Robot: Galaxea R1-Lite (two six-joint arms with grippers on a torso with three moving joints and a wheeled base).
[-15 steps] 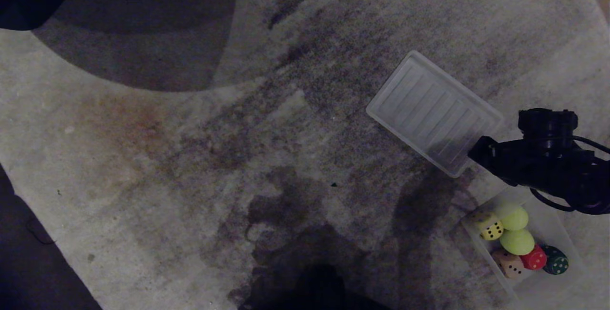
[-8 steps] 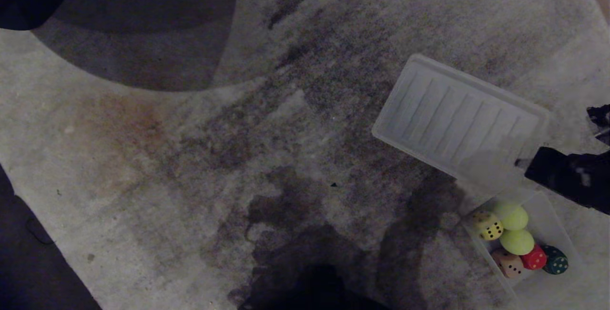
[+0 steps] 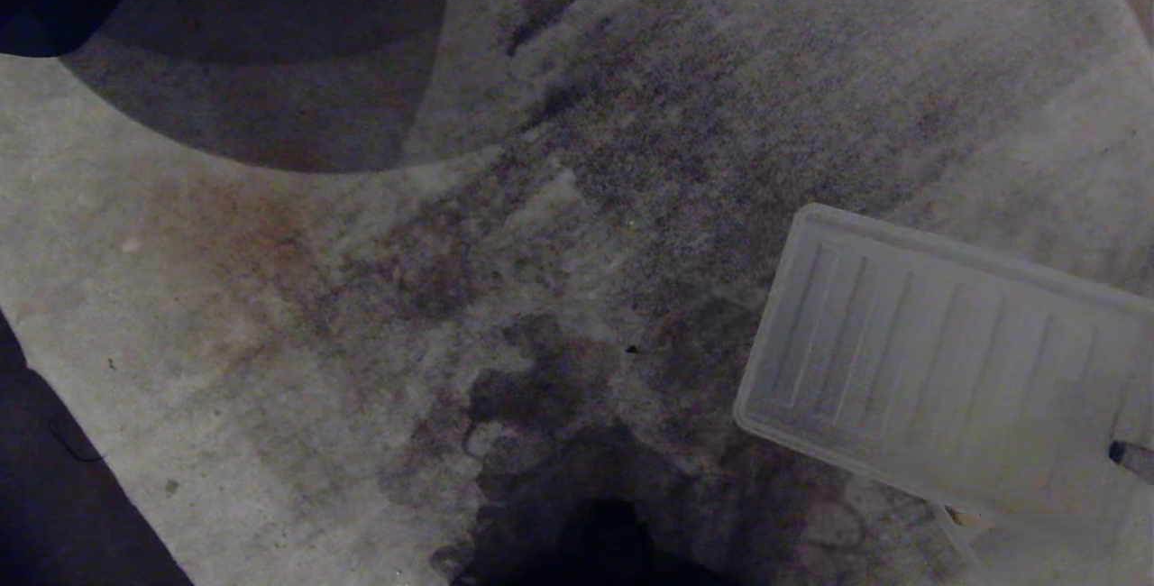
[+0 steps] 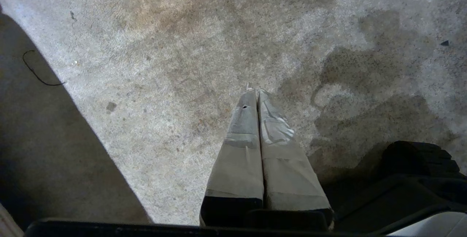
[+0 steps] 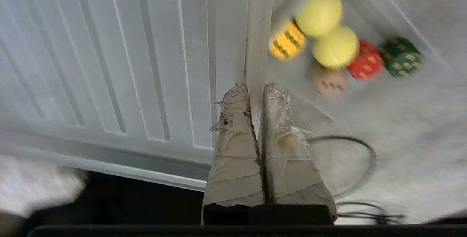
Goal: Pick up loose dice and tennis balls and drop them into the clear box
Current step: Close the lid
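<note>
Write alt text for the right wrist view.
The right gripper, its taped fingers shut on the rim of a ribbed translucent tray, holds it up beside the clear box. The box holds two tennis balls and four dice: yellow, peach, red and dark green.

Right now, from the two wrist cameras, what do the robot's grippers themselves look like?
Both look alike: two long tapering fingers wrapped in pale grey-beige tape, on a black base. The left gripper has smooth wrapping with a few wrinkles near the tips. The right gripper has torn, frayed tape toward its tips, and a thin dark cable loops beside it.
</note>
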